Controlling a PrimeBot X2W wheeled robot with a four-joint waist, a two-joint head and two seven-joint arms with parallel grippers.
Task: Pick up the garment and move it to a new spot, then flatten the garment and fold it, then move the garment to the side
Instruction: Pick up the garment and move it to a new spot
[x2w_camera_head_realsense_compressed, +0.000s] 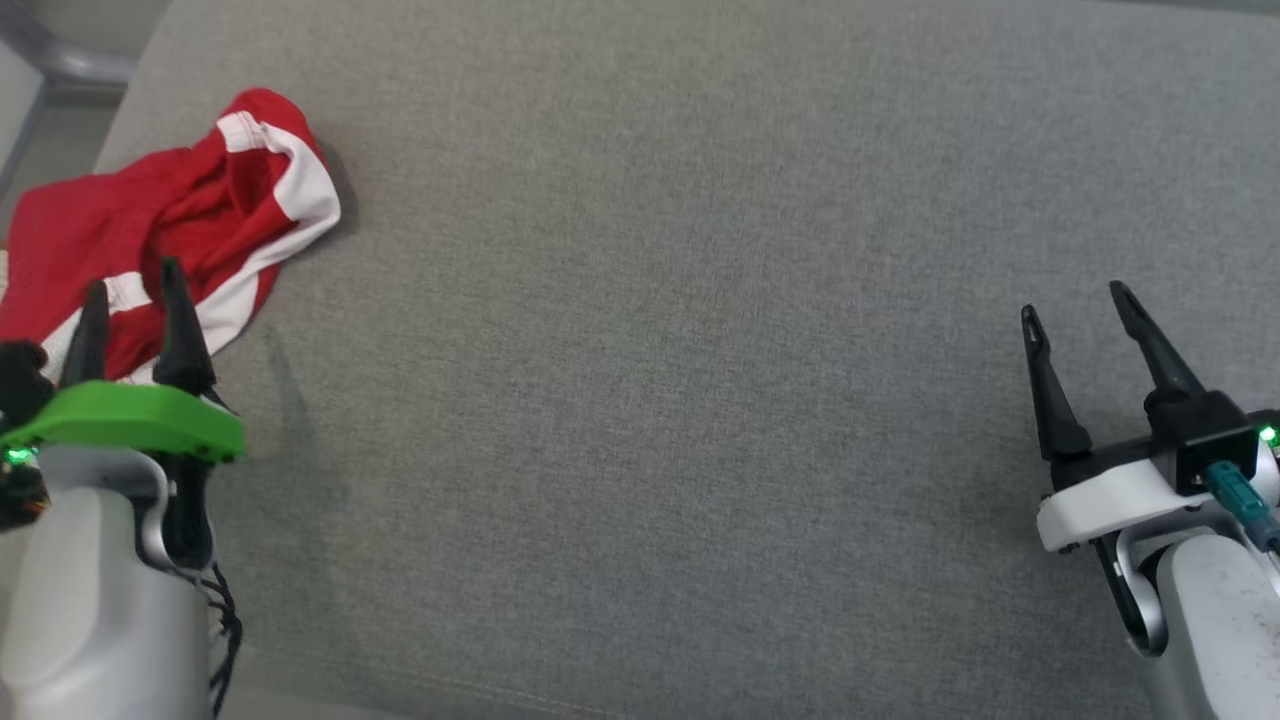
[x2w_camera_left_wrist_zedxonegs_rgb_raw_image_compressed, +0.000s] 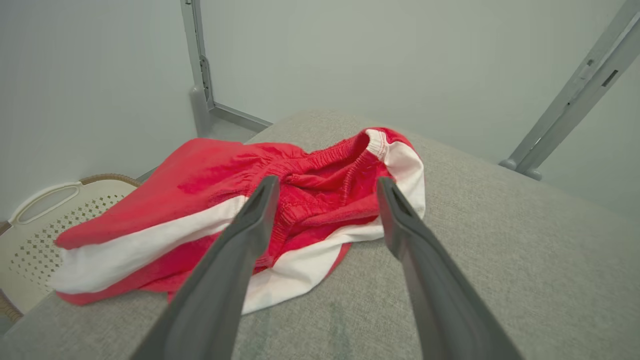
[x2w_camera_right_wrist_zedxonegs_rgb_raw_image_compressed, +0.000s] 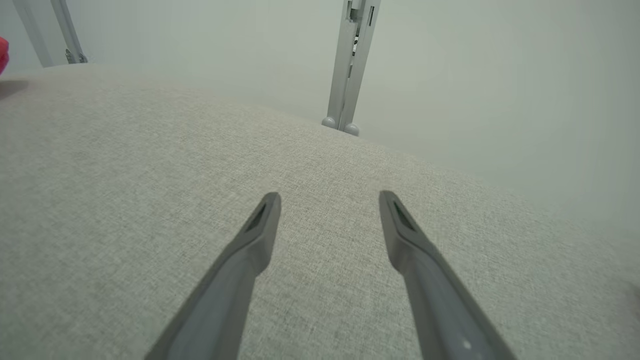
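Left wrist view: left hand (x2w_camera_left_wrist_zedxonegs_rgb_raw_image_compressed: 326, 182) spread wide and empty, near the garment (x2w_camera_left_wrist_zedxonegs_rgb_raw_image_compressed: 200, 170).

Grey woven cloth covers the broad worktop (x2w_camera_head_realsense_compressed: 700, 350). From the left wrist view, a cream laundry basket (x2w_camera_left_wrist_zedxonegs_rgb_raw_image_compressed: 45, 235) with a perforated wall and a handle slot sits off the worktop's edge at eight o'clock. A grey upright post (x2w_camera_left_wrist_zedxonegs_rgb_raw_image_compressed: 197, 75) stands at eleven o'clock against the pale wall (x2w_camera_left_wrist_zedxonegs_rgb_raw_image_compressed: 375, 60). A slanted strut (x2w_camera_left_wrist_zedxonegs_rgb_raw_image_compressed: 575, 100) leans in at two o'clock.
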